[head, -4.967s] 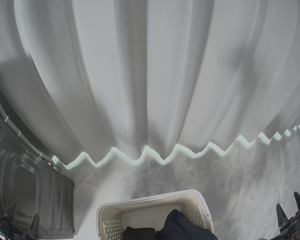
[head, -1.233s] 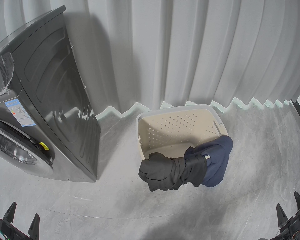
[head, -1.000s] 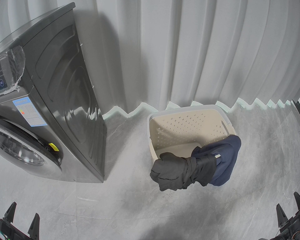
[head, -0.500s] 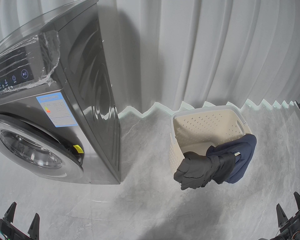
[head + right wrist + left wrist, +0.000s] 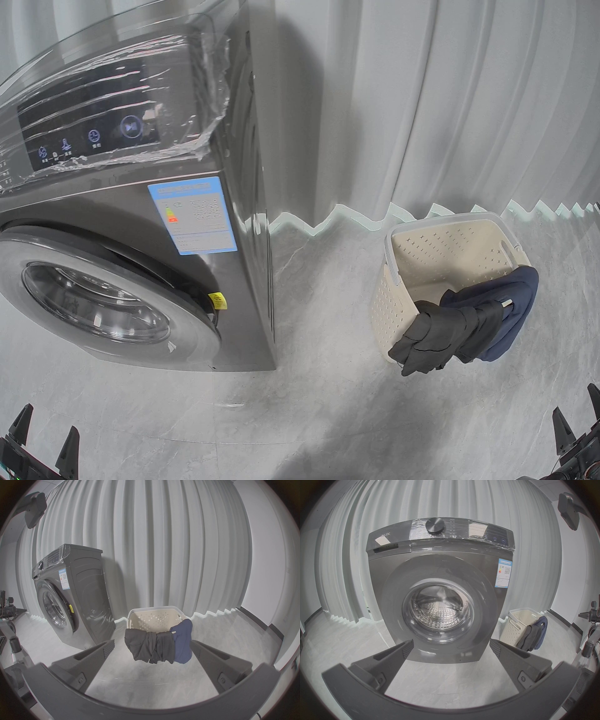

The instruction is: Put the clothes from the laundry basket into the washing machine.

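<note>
The grey washing machine (image 5: 244, 187) stands on the left with its round glass door (image 5: 97, 306) shut. To its right a cream laundry basket (image 5: 450, 247) sits on the floor. A black garment (image 5: 437, 337) and a navy garment (image 5: 519, 306) hang over its near rim. My left gripper (image 5: 49, 419) is low at the left, open and holding nothing. My right gripper (image 5: 574, 398) is low at the right, also open. The left gripper (image 5: 450, 642) faces the washing machine (image 5: 440, 598) from a distance. The right gripper (image 5: 151, 642) faces the basket (image 5: 153, 617) and the black garment (image 5: 147, 647), well short of them.
White curtains (image 5: 437, 94) hang behind the machine and basket. Plastic film (image 5: 112, 125) covers the machine's control panel. Grey marbled floor (image 5: 325, 400) lies open between me, the machine and the basket.
The whole head view has shifted: the camera turned, bringing the washing machine's front into view and sliding the basket to the picture's right. Clothes and basket keep their places; both grippers have moved along with me.
</note>
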You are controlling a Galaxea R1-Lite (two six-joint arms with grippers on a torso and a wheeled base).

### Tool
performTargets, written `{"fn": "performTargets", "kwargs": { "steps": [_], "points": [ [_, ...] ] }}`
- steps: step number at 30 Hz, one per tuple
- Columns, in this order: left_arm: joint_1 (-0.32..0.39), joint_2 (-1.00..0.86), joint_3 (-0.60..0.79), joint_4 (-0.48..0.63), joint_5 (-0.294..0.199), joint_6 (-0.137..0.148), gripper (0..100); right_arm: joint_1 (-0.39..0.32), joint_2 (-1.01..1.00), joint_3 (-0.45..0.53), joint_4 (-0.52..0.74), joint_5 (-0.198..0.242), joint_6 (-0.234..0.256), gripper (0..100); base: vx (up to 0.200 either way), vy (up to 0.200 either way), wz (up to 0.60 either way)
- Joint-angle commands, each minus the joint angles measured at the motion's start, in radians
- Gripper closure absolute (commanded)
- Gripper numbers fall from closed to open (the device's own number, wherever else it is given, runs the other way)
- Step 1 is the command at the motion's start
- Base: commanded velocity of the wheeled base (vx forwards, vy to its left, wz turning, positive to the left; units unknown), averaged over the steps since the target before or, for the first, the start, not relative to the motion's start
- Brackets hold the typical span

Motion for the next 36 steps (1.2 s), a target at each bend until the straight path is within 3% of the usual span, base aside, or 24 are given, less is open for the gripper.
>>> {"fn": "performTargets", "kwargs": {
  "steps": [1, 17, 36],
  "points": [
    [0.0, -0.015, 0.015, 0.0, 0.002, 0.0, 0, 0.001, -0.013, 0.016, 0.0, 0.0, 0.0, 0, 0.0, 0.2, 0.0],
    [0.0, -0.013, 0.015, 0.0, 0.002, 0.0, 0, 0.0, -0.013, 0.016, 0.0, 0.0, 0.0, 0, 0.0, 0.2, 0.0],
    [0.0, -0.015, 0.015, 0.0, 0.0, 0.0, 0, 0.001, -0.013, 0.016, 0.0, 0.0, 0.0, 0, -0.032, 0.011, 0.0]
  ]
}}
